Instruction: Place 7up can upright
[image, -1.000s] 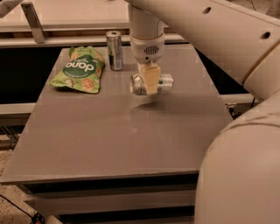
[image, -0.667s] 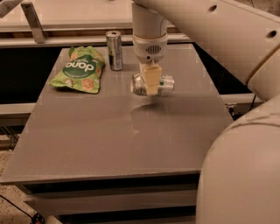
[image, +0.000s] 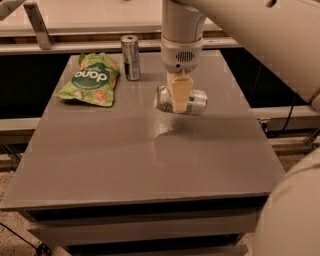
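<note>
the gripper (image: 180, 100) hangs straight down from the pale arm (image: 182, 30), a little toward 1 o'clock from the middle of the grey table (image: 150, 170). its fingers are clamped across the middle of the 7up can (image: 196, 102), with one cream finger (image: 180, 90) showing in front of the can's body. the can lies on its side in the grip, its ends pointing to 3 and 9 o'clock, and it seems to be held clear of the tabletop. a faint shadow (image: 167, 134) sits on the surface at about 7 o'clock from it. at 10 o'clock from the gripper, near the far edge, a slim can (image: 131, 57) stands upright. just beside it, toward 8 o'clock, a green snack bag (image: 90, 80) lies flat.
</note>
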